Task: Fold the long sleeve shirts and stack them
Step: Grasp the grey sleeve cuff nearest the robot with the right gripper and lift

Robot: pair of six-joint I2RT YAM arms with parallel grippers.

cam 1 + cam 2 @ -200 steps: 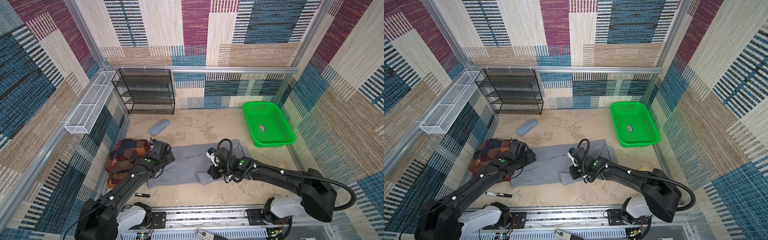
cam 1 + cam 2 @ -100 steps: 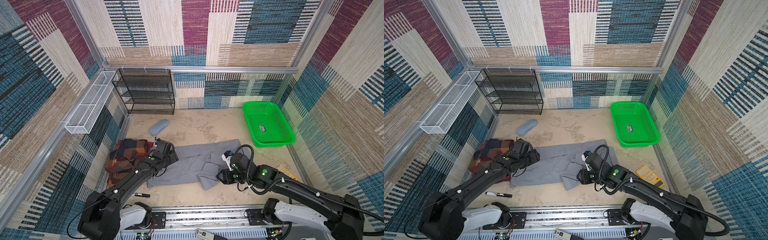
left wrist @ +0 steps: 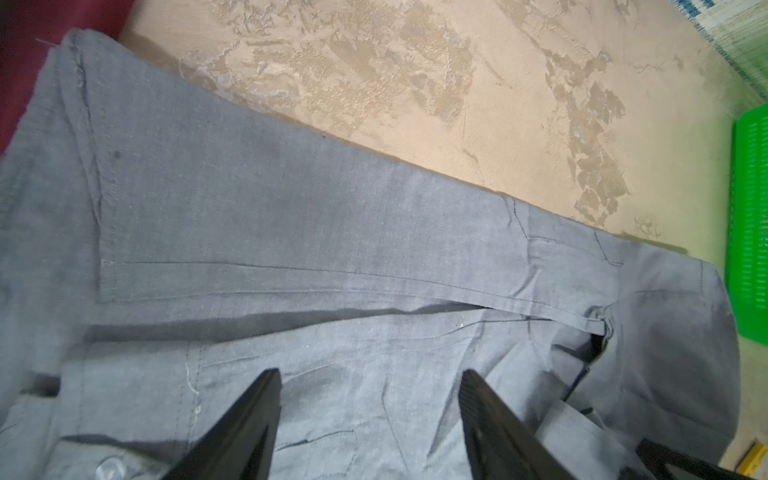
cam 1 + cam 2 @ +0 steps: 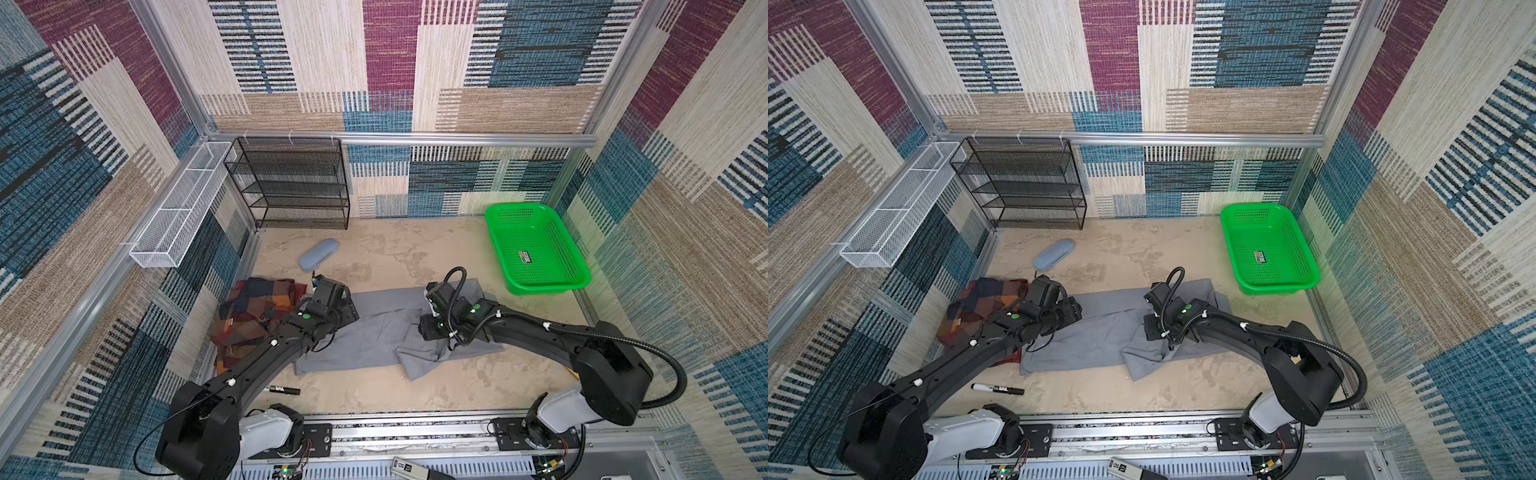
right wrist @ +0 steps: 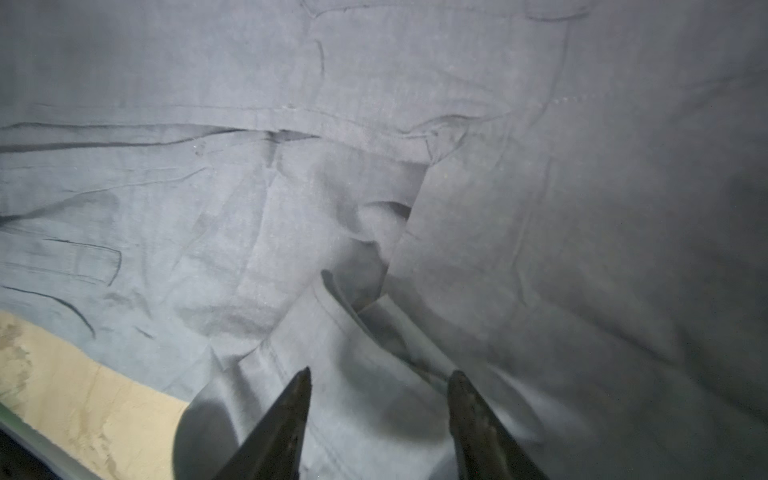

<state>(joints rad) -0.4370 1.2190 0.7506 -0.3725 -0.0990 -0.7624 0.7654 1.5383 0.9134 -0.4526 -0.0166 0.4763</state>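
Observation:
The grey long sleeve shirt lies spread across the middle of the sandy floor, with one sleeve folded over its near edge. The plaid long sleeve shirt sits crumpled against the left wall. My left gripper hovers open over the grey shirt's left end and holds nothing. My right gripper stands open just above the rumpled sleeve fold, right of the shirt's middle, with no cloth pinched between its fingers.
A green basket stands at the back right. A blue-grey case lies behind the shirts, in front of a black wire shelf. A white wire basket hangs on the left wall. A black marker lies near the front left.
My right gripper went from shut to open, letting go of the grey sleeve. The right arm swung out to the right and came back. The left arm barely moved.

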